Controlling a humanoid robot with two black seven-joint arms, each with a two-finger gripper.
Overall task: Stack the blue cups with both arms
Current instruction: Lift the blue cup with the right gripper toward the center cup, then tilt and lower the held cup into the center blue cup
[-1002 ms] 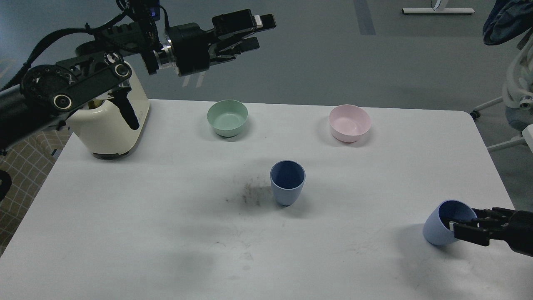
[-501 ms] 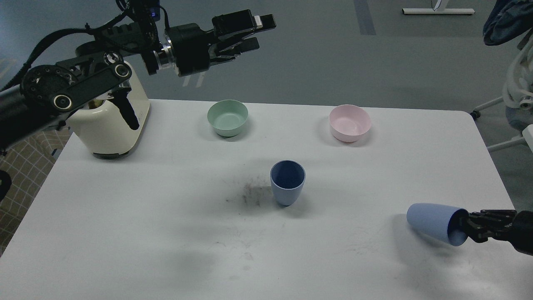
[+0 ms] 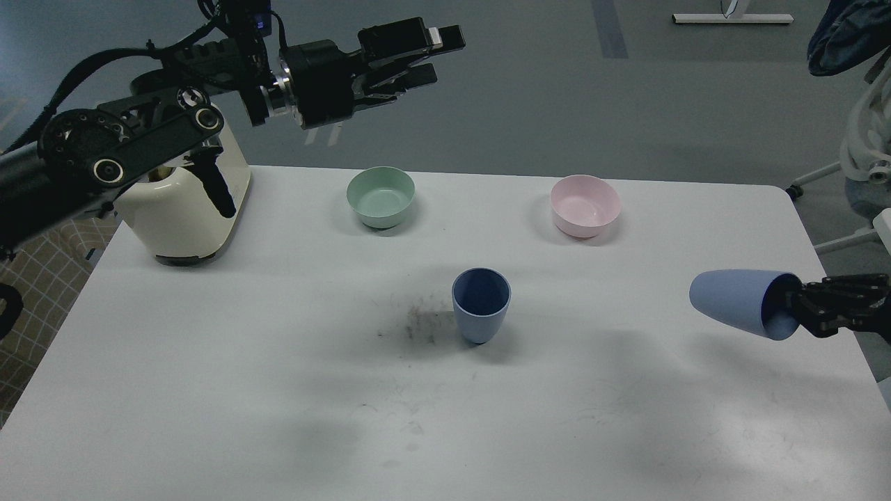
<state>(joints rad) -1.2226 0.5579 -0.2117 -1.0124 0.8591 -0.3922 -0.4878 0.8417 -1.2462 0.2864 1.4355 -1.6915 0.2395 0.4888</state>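
One blue cup (image 3: 480, 305) stands upright near the middle of the white table (image 3: 278, 376). The second blue cup (image 3: 738, 300) hangs above the table's right side, lying sideways with its base pointing left. My right gripper (image 3: 793, 312) comes in from the right edge and is shut on that cup's rim, one finger inside the mouth. My left gripper (image 3: 431, 56) is high above the table's back edge, far from both cups, its fingers wide open and empty.
A mint-green bowl (image 3: 381, 196) and a pink bowl (image 3: 585, 204) sit at the back of the table. A cream appliance (image 3: 188, 209) stands at the back left under my left arm. A dark smudge (image 3: 418, 323) marks the table left of the upright cup.
The right gripper tipped its cup from leaning on the table to sideways, then lifted it well above the surface. The left arm barely moved.
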